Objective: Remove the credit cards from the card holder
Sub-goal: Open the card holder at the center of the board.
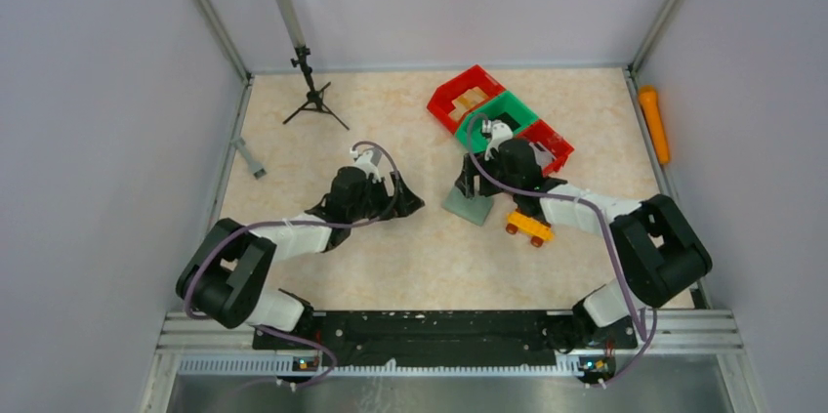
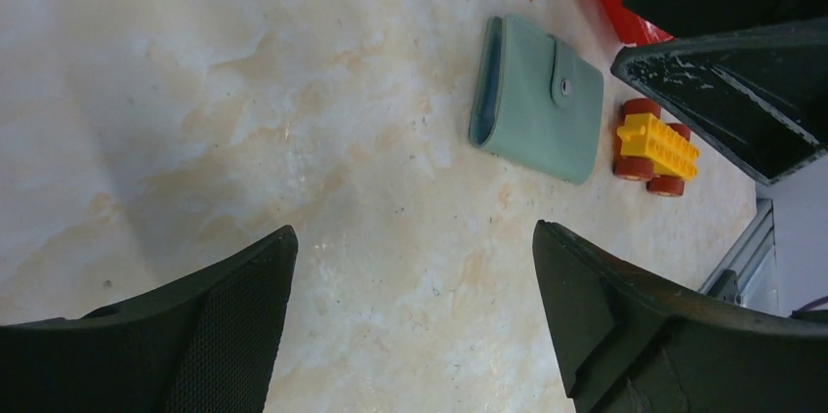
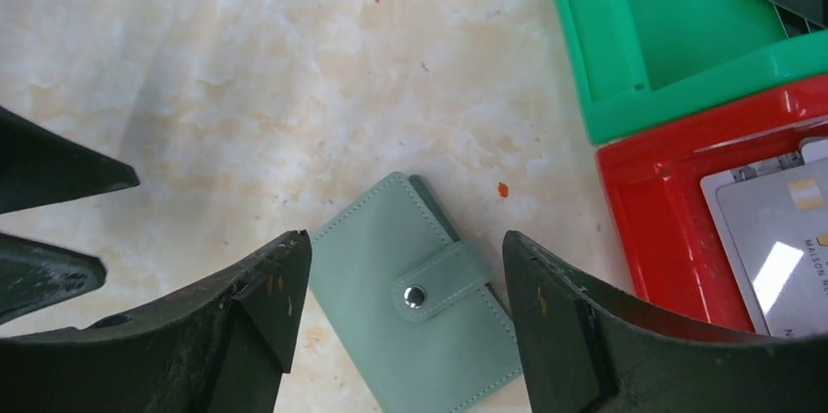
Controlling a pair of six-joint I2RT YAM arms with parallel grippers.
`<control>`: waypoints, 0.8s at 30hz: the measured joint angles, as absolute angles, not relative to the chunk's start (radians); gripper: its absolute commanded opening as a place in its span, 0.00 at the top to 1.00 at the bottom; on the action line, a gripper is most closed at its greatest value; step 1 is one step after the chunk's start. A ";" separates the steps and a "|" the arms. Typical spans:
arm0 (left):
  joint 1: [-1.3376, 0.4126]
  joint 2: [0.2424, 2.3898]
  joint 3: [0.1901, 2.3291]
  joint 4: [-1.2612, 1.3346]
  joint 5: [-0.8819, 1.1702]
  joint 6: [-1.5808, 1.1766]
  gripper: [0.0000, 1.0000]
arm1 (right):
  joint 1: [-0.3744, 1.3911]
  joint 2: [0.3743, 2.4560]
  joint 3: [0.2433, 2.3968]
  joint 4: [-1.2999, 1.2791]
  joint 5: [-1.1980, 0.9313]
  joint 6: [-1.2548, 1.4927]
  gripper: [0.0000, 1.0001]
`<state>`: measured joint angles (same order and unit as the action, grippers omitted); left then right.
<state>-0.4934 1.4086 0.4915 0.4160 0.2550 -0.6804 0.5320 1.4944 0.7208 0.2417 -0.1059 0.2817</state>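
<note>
Grey card (image 3: 776,257) in near red bin: right-wrist and top external views

The card holder (image 1: 468,206) lies on the table (image 1: 391,267), toy car (image 1: 528,227) just right, 3 bins (image 1: 475,72) behind.

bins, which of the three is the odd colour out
The green bin, in the middle of the row. The far red bin and the near red bin on either side of it are both red.
</note>
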 measured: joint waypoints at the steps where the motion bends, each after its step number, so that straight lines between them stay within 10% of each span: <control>1: -0.495 1.417 0.492 0.413 0.267 -0.680 0.09 | 0.533 1.506 0.732 0.222 -0.101 0.279 0.28; 12: -0.513 1.479 0.538 0.402 0.375 -0.656 0.38 | 0.534 1.604 0.806 0.043 -0.011 0.272 0.58; 19: -0.568 1.601 0.652 0.380 0.492 -0.620 0.74 | 0.539 1.610 0.813 0.019 0.056 0.274 0.58; 24: -0.593 1.710 0.730 0.373 0.586 -0.603 0.82 | 0.552 1.606 0.820 0.006 0.118 0.273 0.58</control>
<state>-0.5926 1.7100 0.7303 0.3729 0.5861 -0.6025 0.5518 1.6062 0.8200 0.0055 0.1181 0.2726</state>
